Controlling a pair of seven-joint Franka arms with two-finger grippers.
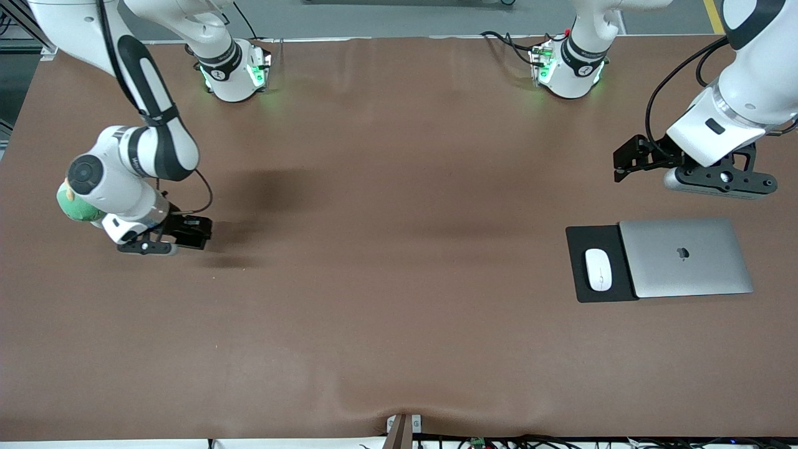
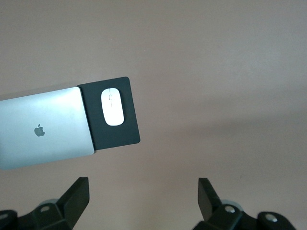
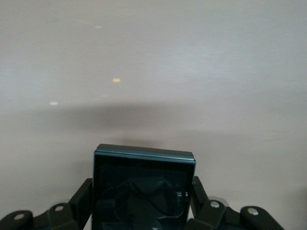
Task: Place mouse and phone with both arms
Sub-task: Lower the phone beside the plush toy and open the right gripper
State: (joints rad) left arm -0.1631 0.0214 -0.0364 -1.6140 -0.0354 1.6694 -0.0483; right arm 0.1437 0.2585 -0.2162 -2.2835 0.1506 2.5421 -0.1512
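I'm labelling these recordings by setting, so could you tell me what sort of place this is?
Probably a robotics lab bench staged as a desk: two arms bolted to a brown-covered table, cables along its edge, and a closed laptop overlapping a black mat with a mouse on it.

Count, by kind:
- white mouse (image 1: 598, 269): one, on mat, below left gripper (image 1: 625, 159)
- black phone (image 3: 143, 189): one, clamped in right gripper (image 3: 142, 201)
- black mat (image 1: 592, 237): one
- silver laptop (image 1: 686, 257): one, lid down, overlapping mat edge
- green plush object (image 1: 73, 207): one, partly hidden by right arm, kind unclear
- robot arms: two
- grippers: two
- brown surface (image 1: 399, 312): one
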